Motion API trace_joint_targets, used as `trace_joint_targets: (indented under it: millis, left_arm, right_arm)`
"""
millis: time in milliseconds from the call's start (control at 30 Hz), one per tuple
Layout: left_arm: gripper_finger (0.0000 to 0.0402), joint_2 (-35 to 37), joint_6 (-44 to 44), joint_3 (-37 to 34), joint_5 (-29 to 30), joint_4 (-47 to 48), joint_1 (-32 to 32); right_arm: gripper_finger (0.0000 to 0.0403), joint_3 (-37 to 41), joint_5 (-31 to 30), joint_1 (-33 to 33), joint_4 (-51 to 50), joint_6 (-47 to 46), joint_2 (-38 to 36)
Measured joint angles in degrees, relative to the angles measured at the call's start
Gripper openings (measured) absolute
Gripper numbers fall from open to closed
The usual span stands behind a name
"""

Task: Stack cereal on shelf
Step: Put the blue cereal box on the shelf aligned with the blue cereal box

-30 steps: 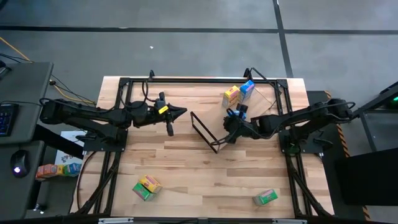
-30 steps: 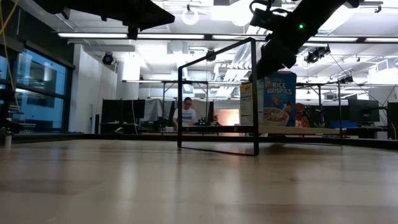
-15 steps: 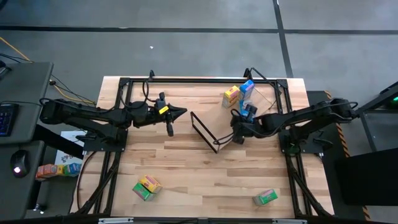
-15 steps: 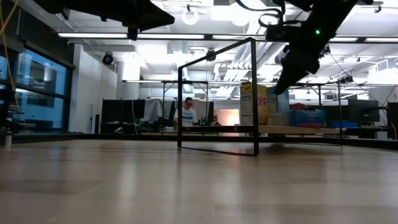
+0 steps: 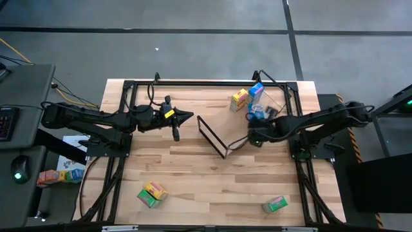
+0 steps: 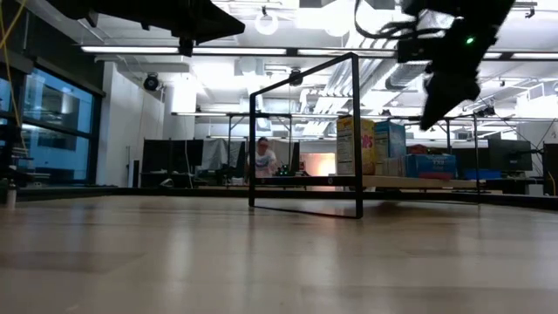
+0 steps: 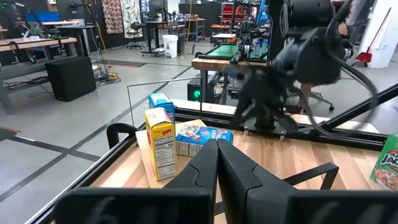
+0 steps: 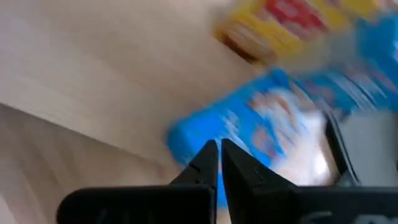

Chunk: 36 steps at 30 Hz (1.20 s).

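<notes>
The right gripper is hovering with its fingers pressed together and holding nothing, just above the light-wood shelf board with its thin black metal frame. Just beyond its tips a small blue cardboard cereal box is lying flat on the board, with a yellow-orange box and a second blue box standing upright farther on. Well apart on the butcher-block worktop, a yellow and green box and a green box are lying. The left gripper is waiting closed and empty across the frame.
</notes>
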State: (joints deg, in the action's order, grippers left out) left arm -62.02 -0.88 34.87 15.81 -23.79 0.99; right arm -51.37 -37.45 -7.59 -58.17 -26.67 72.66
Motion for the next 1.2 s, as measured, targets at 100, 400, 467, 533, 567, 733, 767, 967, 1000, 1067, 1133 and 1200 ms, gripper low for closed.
trace_joint_targets:
  millis: [100, 400, 467, 533, 567, 733, 767, 967, 1000, 1067, 1133, 1200]
  left_arm:
    - [0.0001, 0.0, -0.5, 0.0, -0.1, 0.0, 0.0]
    - [0.0001, 0.0, -1.2, 0.0, -0.2, -0.1, 0.0]
    - [0.0001, 0.0, -1.0, 0.0, -0.2, -0.1, 0.0]
    - [0.0001, 0.0, -1.0, 0.0, -0.2, -0.1, 0.0]
    - [0.0001, 0.0, -0.9, 0.0, -0.2, -0.1, 0.0]
    - [0.0001, 0.0, -0.4, 0.0, -0.2, -0.1, 0.1]
    - [0.0001, 0.0, -0.4, 0.0, -0.2, -0.1, 0.1]
    - [0.0001, 0.0, -0.4, 0.0, -0.2, -0.1, 0.1]
    - [0.0, 0.0, -0.4, 0.0, -0.2, -0.1, 0.1]
    - [0.0001, 0.0, -0.4, 0.0, -0.2, -0.1, 0.1]
    - [0.0001, 0.0, -0.4, 0.0, -0.2, -0.1, 0.1]
    - [0.0, 0.0, -0.4, 0.0, -0.2, -0.1, 0.1]
  right_arm:
    - [0.0, 1.3, -3.4, -0.7, -5.5, -9.1, -4.4]
    - [0.0, 19.1, -2.2, -2.3, 17.2, -12.0, -16.6]
    - [0.0, 21.8, -1.8, -2.3, 22.1, -11.0, -17.9]
    - [0.0, 23.2, -2.2, -2.3, 25.6, -10.5, -18.8]
    - [0.0, 23.5, -2.8, -2.3, 26.6, -10.4, -19.0]
    - [0.0, 24.9, -6.7, -1.5, 32.0, -10.3, -19.0]
    - [0.0, 25.3, -6.6, -1.2, 33.1, -10.2, -19.0]
    - [0.0, 27.1, -7.7, 1.3, 36.8, -12.1, -19.0]
    - [0.0, 27.2, -8.3, 1.7, 37.2, -12.5, -19.0]
    - [0.0, 27.2, -9.1, 2.4, 38.5, -12.8, -19.0]
    - [0.0, 27.2, -8.9, 3.2, 39.8, -13.0, -18.8]
    - [0.0, 27.2, -7.6, 4.0, 41.0, -13.0, -18.2]
